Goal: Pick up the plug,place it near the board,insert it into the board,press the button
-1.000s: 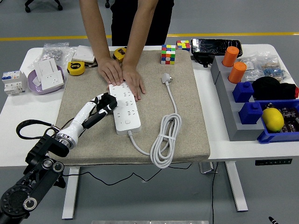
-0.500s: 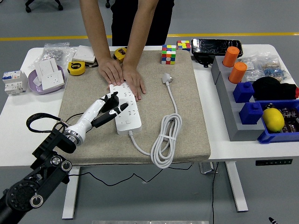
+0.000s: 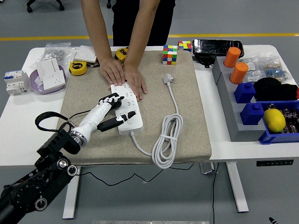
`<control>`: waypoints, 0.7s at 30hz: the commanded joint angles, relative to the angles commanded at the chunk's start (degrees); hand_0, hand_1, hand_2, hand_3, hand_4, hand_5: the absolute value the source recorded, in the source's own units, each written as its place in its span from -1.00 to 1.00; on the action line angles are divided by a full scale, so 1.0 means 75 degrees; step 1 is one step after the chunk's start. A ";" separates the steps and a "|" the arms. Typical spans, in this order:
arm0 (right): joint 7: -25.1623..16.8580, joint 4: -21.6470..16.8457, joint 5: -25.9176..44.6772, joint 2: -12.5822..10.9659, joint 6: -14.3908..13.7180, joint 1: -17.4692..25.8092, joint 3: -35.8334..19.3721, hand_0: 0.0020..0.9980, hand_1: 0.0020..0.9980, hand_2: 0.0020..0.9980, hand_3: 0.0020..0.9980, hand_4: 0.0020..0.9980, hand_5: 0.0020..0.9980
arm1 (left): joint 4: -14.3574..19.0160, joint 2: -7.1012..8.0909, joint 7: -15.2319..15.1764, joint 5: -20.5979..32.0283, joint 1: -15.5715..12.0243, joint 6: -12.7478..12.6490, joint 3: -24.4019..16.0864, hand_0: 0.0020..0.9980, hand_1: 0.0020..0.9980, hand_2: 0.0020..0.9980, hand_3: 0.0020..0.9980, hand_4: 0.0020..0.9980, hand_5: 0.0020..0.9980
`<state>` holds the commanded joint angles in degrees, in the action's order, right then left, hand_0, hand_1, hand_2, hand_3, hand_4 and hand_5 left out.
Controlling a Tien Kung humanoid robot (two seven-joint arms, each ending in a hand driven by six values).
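Nearest me, my left hand point(image 3: 110, 108) is reaching over the beige mat point(image 3: 187, 135) with fingers spread and holding nothing, its thumb lying on the white board point(image 3: 127, 108). I am seeing open mat right of the board up to the coiled cable point(image 3: 164, 142), with the plug point(image 3: 167, 79) lying loose further back. At the far end a person's hands point(image 3: 124, 74) are pressing flat on the board, and grey floor is showing beyond the white table point(image 3: 18, 126).

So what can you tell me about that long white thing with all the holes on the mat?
It is a white plastic power strip with rows of sockets, lying flat on the beige mat. A person's hands press down its far end. The left robot hand reaches over its near half, fingers spread. Its white cord leaves the near end, loops into a coil, and ends in a plug lying unplugged on the mat.
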<state>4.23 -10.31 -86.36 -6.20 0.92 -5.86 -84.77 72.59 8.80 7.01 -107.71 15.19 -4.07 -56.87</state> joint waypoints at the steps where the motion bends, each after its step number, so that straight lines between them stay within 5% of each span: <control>1: 0.0001 0.0000 0.0002 0.0000 -0.0001 -0.0001 0.0000 0.65 0.52 0.50 0.56 1.00 0.94 | 0.0003 0.0001 0.0012 -0.0059 0.0014 -0.0007 0.0017 1.00 1.00 0.92 0.87 1.00 1.00; 21: 0.0001 0.0000 0.0028 -0.0008 -0.0006 -0.0035 0.0000 0.65 0.52 0.50 0.56 1.00 0.94 | -0.0004 0.0018 0.0258 -0.0832 0.0153 0.0020 0.0278 1.00 1.00 0.91 0.86 1.00 1.00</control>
<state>4.24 -10.31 -86.15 -6.26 0.88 -6.12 -84.78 72.56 8.94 8.94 -113.95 16.33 -3.92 -54.78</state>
